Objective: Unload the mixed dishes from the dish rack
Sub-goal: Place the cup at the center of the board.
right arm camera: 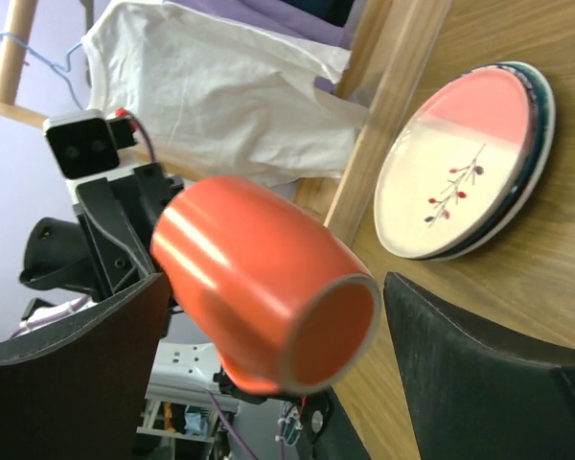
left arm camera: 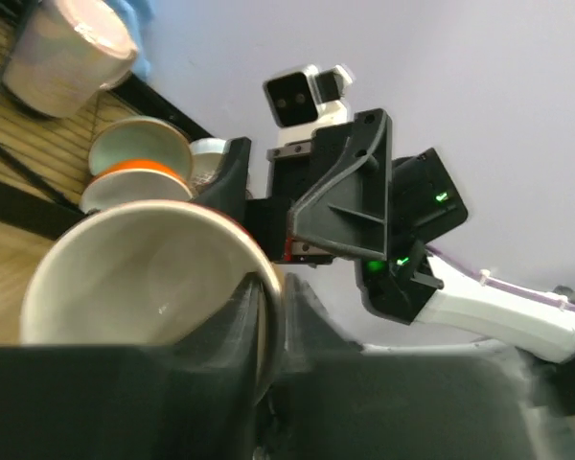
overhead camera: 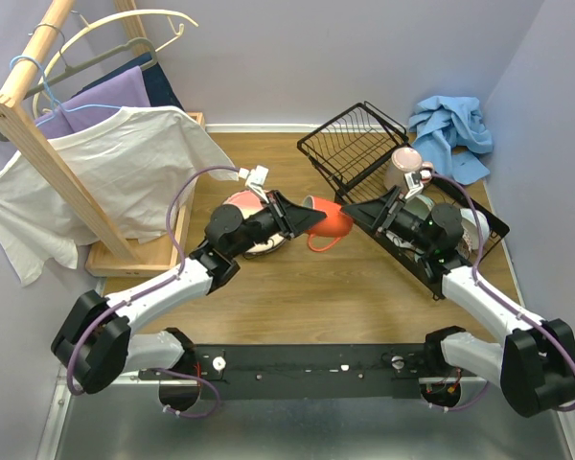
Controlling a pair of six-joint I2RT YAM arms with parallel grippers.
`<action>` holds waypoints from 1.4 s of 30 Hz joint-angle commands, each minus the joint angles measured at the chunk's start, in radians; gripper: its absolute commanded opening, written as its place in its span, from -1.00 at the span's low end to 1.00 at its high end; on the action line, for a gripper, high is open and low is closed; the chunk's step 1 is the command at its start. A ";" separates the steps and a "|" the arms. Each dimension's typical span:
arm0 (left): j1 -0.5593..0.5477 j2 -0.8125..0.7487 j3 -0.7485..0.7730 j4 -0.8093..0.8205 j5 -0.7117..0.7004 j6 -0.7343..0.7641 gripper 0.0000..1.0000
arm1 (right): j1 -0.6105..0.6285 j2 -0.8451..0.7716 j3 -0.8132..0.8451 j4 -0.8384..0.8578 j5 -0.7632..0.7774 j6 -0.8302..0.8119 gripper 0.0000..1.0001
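The left end effector [left arm camera: 264, 321] is clenched on the rim of the orange mug [overhead camera: 332, 220], with one finger inside the mouth and one outside. The mug is held above the bench [overhead camera: 297, 297]. Its long axis is near horizontal, with the mouth toward the left end effector and the base toward the right end effector [right arm camera: 276, 287]. The right end effector is released, its fingers spread wide either side of the mug base.

Below the left wrist, the pink-and-cream plate [right arm camera: 465, 163] tops a stack on the bench. Behind the right end effector, the dish rack [overhead camera: 350, 144] holds a pink mug [overhead camera: 402, 168] and bowls [left arm camera: 139, 144]. A white shirt [overhead camera: 105, 163] hangs on a wooden stand [overhead camera: 48, 144] beyond the plates. A blue cloth [overhead camera: 450, 129] lies beyond the rack.

The bench is wood-grained and the walls are pale lilac.
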 commanded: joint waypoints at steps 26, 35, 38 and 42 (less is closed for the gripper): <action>0.026 -0.206 0.247 -1.411 -0.567 0.457 -1.00 | -0.007 -0.049 0.217 -0.642 0.253 -0.537 1.00; 0.027 -0.099 0.236 -1.493 -0.694 0.471 -1.00 | -0.007 -0.041 0.232 -0.688 0.290 -0.563 1.00; 0.032 -0.062 0.222 -1.473 -0.722 0.500 -1.00 | -0.007 -0.047 0.228 -0.696 0.298 -0.566 1.00; 0.064 -0.023 0.202 -1.430 -0.733 0.549 -1.00 | -0.009 -0.055 0.224 -0.715 0.312 -0.574 1.00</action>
